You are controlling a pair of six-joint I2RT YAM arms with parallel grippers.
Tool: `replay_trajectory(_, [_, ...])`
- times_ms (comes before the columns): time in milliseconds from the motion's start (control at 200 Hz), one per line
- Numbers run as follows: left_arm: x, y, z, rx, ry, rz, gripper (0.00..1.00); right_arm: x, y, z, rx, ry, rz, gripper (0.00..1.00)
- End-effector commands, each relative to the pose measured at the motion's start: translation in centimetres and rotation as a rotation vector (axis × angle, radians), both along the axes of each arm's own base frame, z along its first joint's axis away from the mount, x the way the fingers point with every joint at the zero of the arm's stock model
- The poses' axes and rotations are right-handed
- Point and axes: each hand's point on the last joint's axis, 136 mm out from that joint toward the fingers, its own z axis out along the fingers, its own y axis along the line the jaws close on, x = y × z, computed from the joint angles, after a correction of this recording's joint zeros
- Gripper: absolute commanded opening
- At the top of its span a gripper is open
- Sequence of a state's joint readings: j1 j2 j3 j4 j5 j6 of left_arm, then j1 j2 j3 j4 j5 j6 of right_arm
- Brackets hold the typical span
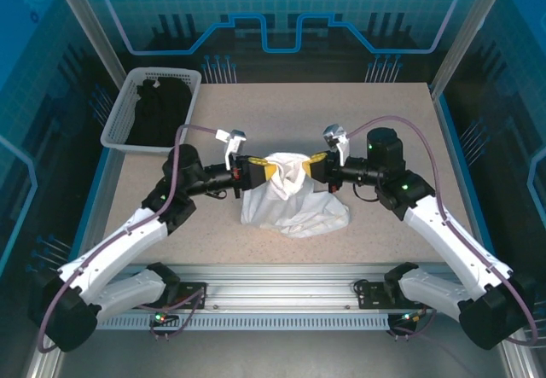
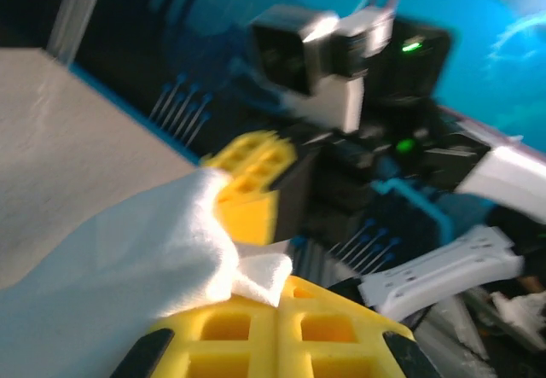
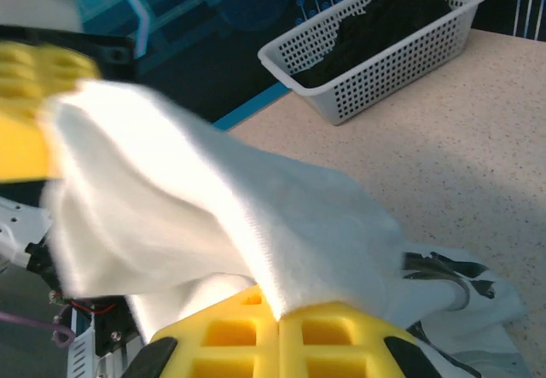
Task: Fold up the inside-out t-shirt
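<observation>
Bunched at the middle of the table (image 1: 384, 130): white t-shirt (image 1: 290, 194), top edge lifted, rest slumped on the surface. Pinched on one side by the left gripper (image 1: 266, 171), on the other by the right gripper (image 1: 314, 166), both clenched on cloth, tips facing. Far left, basket (image 1: 153, 109) holding a black garment (image 1: 158, 105).

The t-shirt (image 1: 294, 207) sits mid-table (image 1: 384, 122), its top pinched between the left gripper (image 1: 268, 171) at 9 o'clock and the right gripper (image 1: 314, 166) at 3 o'clock. A basket (image 1: 115, 130) at 10 o'clock holds what seems to be clothing (image 1: 158, 109).
</observation>
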State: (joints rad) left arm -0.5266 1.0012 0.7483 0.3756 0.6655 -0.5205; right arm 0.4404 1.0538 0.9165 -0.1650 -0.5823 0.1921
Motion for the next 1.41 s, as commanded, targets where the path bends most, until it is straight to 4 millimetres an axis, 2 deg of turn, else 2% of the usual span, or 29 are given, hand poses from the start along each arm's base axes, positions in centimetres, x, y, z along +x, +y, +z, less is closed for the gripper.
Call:
replay_trajectory(0, [-1.6,0.8,2.6,-0.121,-0.045,-0.086,0.00,1.6,-0.2,-0.4,-0.036,0.061,-0.091,0.04])
replay_trajectory(75, [-1.2,1.4,2.8,-0.150,-0.045,-0.075,0.00,2.4,-0.9,-2.2,-0.125,0.136,-0.148,0.12])
replay_trajectory(140, [-0.7,1.5,2.5,-0.148,-0.031,-0.060,0.00,2.4,-1.7,-3.0,-0.212,0.133,-0.165,0.22])
replay_trajectory(210, [-0.4,1.4,2.2,-0.145,-0.014,-0.059,0.00,1.7,-2.3,-2.4,-0.266,0.045,-0.161,0.32])
replay_trajectory(270, [-0.2,1.4,2.0,-0.144,-0.003,-0.057,0.00,0.3,-2.0,-1.5,-0.296,-0.079,-0.113,0.38])
replay_trajectory(335, [-0.1,1.4,2.0,-0.144,0.000,-0.054,0.00,-1.2,-1.2,-0.8,-0.306,-0.196,-0.063,0.41])
replay_trajectory(450, [0.1,1.4,1.8,-0.134,0.008,-0.046,0.00,-4.2,1.6,0.3,-0.238,-0.324,0.074,0.42])
replay_trajectory(540, [0.1,1.4,1.6,-0.130,0.016,-0.042,0.00,-5.0,3.2,0.7,-0.205,-0.364,0.113,0.42])
replay_trajectory(850, [0.0,1.4,1.4,-0.121,0.024,-0.039,0.00,-3.2,5.4,1.1,-0.196,-0.400,0.114,0.38])
replay_trajectory(1045, [0.3,1.6,1.0,-0.106,0.029,-0.019,0.00,-3.8,6.2,1.3,-0.174,-0.412,0.165,0.34])
replay_trajectory(1181, [0.5,1.6,0.8,-0.100,0.031,-0.009,0.00,-3.8,6.0,1.5,-0.165,-0.416,0.151,0.32])
replay_trajectory(1221, [0.5,1.6,0.7,-0.097,0.034,-0.007,0.00,-3.8,5.9,1.7,-0.162,-0.419,0.148,0.26])
replay_trajectory(1331, [1.0,1.8,0.4,-0.094,0.046,0.018,0.00,-4.2,5.7,2.3,-0.154,-0.418,0.156,0.00])
replay_trajectory(1401, [2.0,2.5,0.0,-0.091,0.073,0.075,0.00,-5.1,5.3,3.1,-0.160,-0.412,0.178,0.00])
